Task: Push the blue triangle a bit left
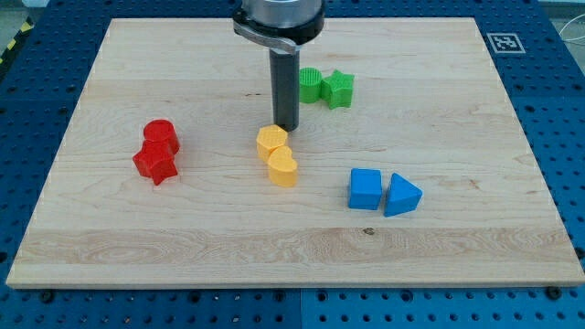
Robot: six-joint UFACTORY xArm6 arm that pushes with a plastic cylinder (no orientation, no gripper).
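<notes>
On the wooden tabletop (183, 247), our end effector, my tip (287, 128), a plain rod gripping nothing, perhaps touches the yellow blocks (277, 155); the blue triangle (402, 195) lies lower-right, beside the blue cube (365, 189).

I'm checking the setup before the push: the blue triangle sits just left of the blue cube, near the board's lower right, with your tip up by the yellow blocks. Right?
Not quite. The camera view shows the blue triangle just right of the blue cube, not left. The rest holds: both lie lower right, and my tip is beside the yellow blocks.
</notes>
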